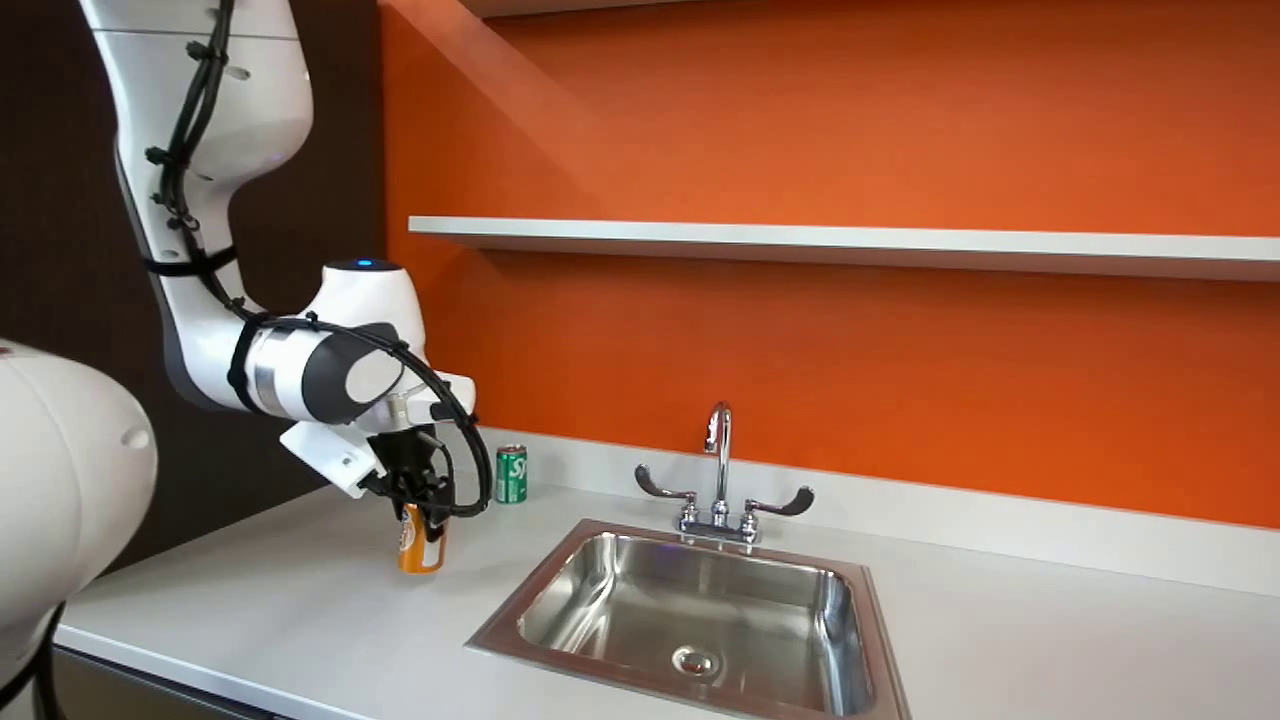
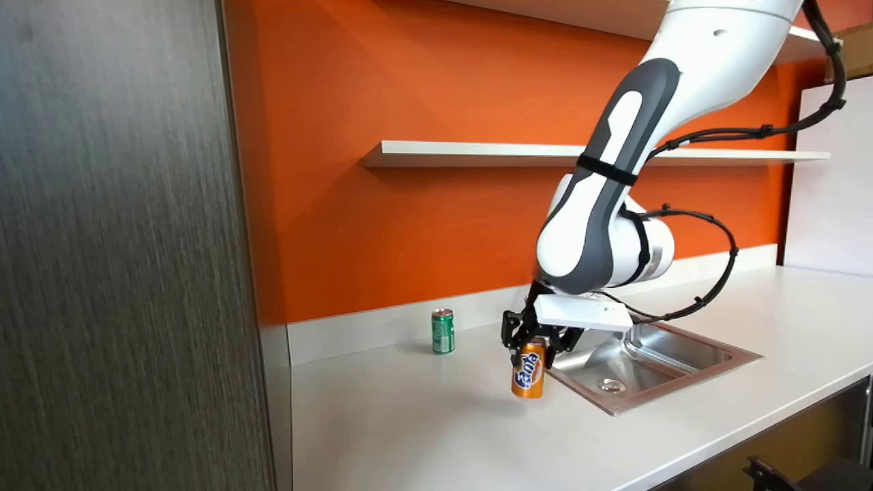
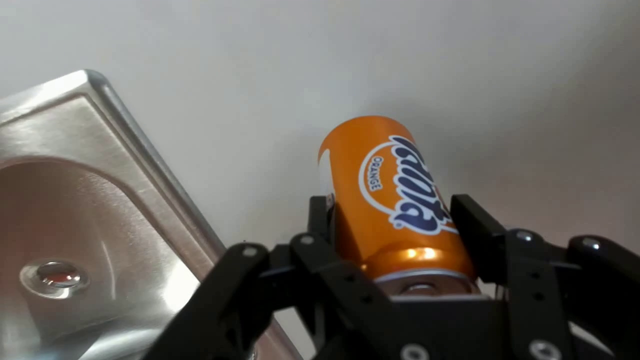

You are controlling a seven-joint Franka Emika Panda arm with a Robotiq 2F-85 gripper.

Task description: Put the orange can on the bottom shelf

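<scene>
1. Orange can [image 2: 528, 382]: it was upright, just beside the sink [image 1: 870, 630], low at the counter [image 1: 250, 600]. Whether its base touched the counter could not be made out.
2. The claw [image 3: 391, 220] had the can in its grip, its fingers [image 3: 475, 230] drawn in against both sides near the top.
3. The sink was a steel basin with a drain [image 1: 695, 660] in its floor and bright reflections on its walls. A tap [image 1: 721, 480] rose at its back edge.
4. A green can [image 1: 511, 474] stood upright on the counter, near the foot of the orange wall [image 1: 900, 370]. The inside of either can was hidden.
5. The shelf [image 1: 840, 240] ran along the wall, well above both cans. In that exterior view its far end was cut off by the frame; in an exterior view the arm [image 2: 576, 232] crossed in front of it.
6. Over the shelf, an upper board [image 2: 586, 13] was only partly in frame in both exterior views.
7. In the wrist view the claw covered part of the can's silvery top, and only part of the sink showed. A brown thing [image 2: 852, 51] at the frame's edge was hard to identify.
</scene>
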